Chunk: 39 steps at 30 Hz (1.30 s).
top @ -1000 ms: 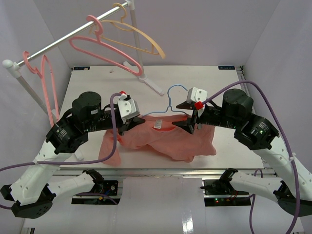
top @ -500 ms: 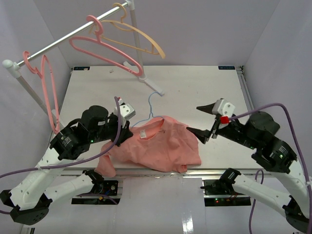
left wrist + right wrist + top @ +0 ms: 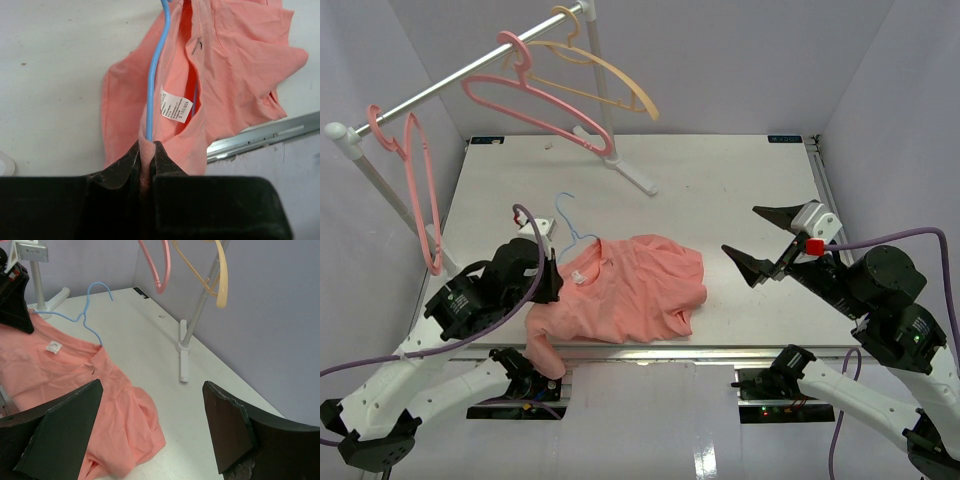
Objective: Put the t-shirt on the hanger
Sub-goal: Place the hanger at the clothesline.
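You had one t-shirt [image 3: 620, 290], one light-blue wire hanger [image 3: 570, 222], two thick pink hangers [image 3: 535, 105] and one pale orange hanger [image 3: 610, 75] on the rail [image 3: 440, 90], and two grippers in play.

The t-shirt lay crumpled on the table [image 3: 720, 180] in the lower centre of the overhead view, its left end drooping past the near edge. The hanger's hook poked out at the shirt's upper left, and the rest of the wire ran down into the collar.

Your left gripper [image 3: 146, 147] was clamped on a fold of the shirt's pink cloth at the bottom of the wrist view. The blue wire [image 3: 156, 65] ran straight down to the jaws beside the white label [image 3: 176, 105]. It may have been pinched along with the cloth, but the fold hid that.

Your right gripper [image 3: 740, 230] stood wide apart and held nothing. It sat at the right of the overhead view, well apart from the shirt's right edge. In its wrist view, the shirt [image 3: 60, 375] filled the lower left and the hanger's hook [image 3: 82, 315] rose at upper left.

The hanger's shoulders and lower bar were partly buried under cloth. From above, the left fingers were mostly covered by the arm. The shirt's sleeves could not be told apart in the heap.
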Motion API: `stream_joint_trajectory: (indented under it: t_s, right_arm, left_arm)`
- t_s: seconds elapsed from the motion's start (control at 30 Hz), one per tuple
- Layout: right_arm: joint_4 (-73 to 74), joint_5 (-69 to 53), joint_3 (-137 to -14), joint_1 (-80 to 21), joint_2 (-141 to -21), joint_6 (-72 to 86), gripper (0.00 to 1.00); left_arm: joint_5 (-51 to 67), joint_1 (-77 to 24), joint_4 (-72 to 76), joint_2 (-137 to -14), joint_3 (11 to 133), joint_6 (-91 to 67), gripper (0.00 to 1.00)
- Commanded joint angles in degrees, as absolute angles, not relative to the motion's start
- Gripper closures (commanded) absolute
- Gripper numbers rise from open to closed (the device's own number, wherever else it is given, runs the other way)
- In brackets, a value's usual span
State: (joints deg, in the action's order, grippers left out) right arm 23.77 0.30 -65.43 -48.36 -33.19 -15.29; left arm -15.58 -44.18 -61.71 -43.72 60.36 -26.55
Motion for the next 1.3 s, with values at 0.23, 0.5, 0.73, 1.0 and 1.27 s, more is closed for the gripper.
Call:
stream_joint_trajectory:
  t_s: [0.23, 0.5, 0.73, 1.0, 1.27]
  right_arm:
    - [21.4, 2.6, -64.8, -49.1, -31.3, -14.9, 0.12]
    - [21.4, 3.8, -64.4, -49.6, -31.9, -15.1, 0.11]
    - [21.5, 4.0, -64.3, -49.8, -32.8, -15.1, 0.11]
    - [21.4, 3.5, -64.5, -49.8, -34.4, -15.2, 0.11]
    - [21.6, 3.4, -64.5, -49.7, -35.9, -15.1, 0.11]
  left_arm:
    - [-38.6, -44.2, -66.3, -36.2, 67.0, -44.0, 1.00]
    - [-49.0, -44.2, -67.0, -45.3, 76.5, -46.3, 1.00]
    - [-53.6, -44.2, -64.8, -52.9, 87.3, -39.3, 1.00]
    - [-59.8, -44.2, -55.3, -57.4, 93.7, -27.6, 1.00]
    - [-63.0, -44.2, -47.7, -62.1, 97.4, -17.8, 1.00]
